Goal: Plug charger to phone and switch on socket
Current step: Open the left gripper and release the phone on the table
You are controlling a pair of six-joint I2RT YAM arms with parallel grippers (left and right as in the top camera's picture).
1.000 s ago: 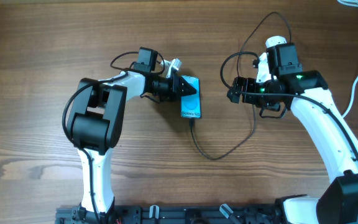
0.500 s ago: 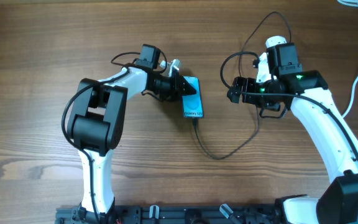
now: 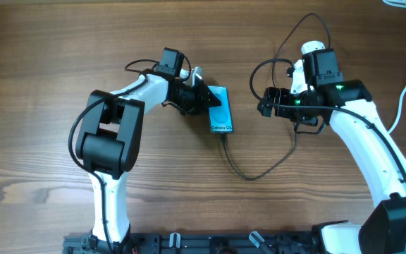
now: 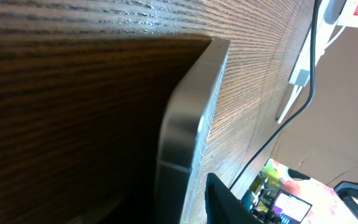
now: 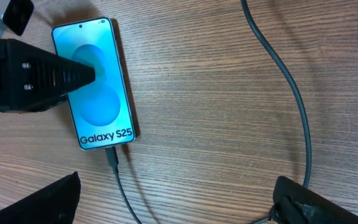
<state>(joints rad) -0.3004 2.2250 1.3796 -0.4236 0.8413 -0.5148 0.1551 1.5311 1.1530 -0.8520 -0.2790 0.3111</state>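
**Phone (image 5: 95, 84) pinned flat, charger (image 5: 112, 158) tip at its port**

Right wrist view: the phone lies screen up on the table (image 5: 229, 124), to the left. The charger's plug meets the middle of its "Galaxy" edge and looks seated, which no other view shows this plainly. One finger (image 5: 42, 74) of the left gripper (image 3: 206, 99) lies across the screen, apparently to keep the phone from sliding. The right gripper (image 5: 176, 186) hangs above bare wood with its jaws wide and nothing between them.

Overhead view: this one gives the layout. The phone sits near the centre, with the left arm reaching in from the left over its far half. How far those jaws stand apart I cannot tell. The black cable leaves the phone's near end, loops right and runs far past the right arm, slack throughout. The right gripper is to the right of the phone, apart from it.

Left wrist view: the phone's metal edge runs down the middle of the picture. This view alone shows the socket (image 4: 352, 7), white with red marks, away to the far right. Its switch is too small to read. Plugging looks done, and the switch is probably what remains.
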